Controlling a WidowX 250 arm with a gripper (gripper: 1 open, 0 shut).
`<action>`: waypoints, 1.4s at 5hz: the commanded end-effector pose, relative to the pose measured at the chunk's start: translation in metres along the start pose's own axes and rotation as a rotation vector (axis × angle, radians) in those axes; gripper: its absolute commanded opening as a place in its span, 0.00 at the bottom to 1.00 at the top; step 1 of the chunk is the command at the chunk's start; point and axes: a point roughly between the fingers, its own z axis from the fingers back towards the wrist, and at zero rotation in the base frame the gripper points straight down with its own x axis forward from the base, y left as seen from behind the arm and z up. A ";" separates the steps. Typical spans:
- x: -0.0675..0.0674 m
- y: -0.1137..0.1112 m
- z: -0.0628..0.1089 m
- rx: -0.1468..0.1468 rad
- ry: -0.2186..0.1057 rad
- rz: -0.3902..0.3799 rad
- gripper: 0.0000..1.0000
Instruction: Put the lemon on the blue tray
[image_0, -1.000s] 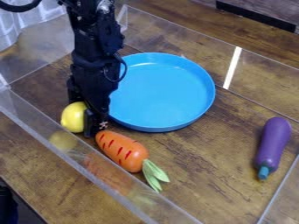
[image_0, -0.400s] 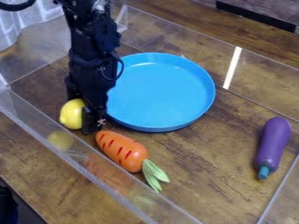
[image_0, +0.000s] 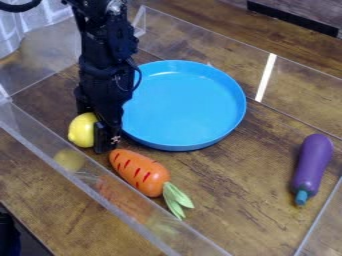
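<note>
A single camera looked down at a slant on the wooden surface (image_0: 254, 215) from a raised spot at moderate range. The tool (image_0: 102, 133) stood left of centre, pointing straight down. The blue tray (image_0: 187, 100) lay just right of the tool, and the purple eggplant (image_0: 311, 165) well to its right, near the frame's edge.

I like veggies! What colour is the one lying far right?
Purple, with a teal stem end: the eggplant, seen in the camera view.
</note>
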 end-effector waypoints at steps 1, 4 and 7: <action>0.003 0.009 0.011 0.024 -0.023 0.005 0.00; 0.006 0.009 0.018 0.033 -0.024 -0.018 0.00; 0.008 0.009 0.025 0.042 -0.024 -0.037 0.00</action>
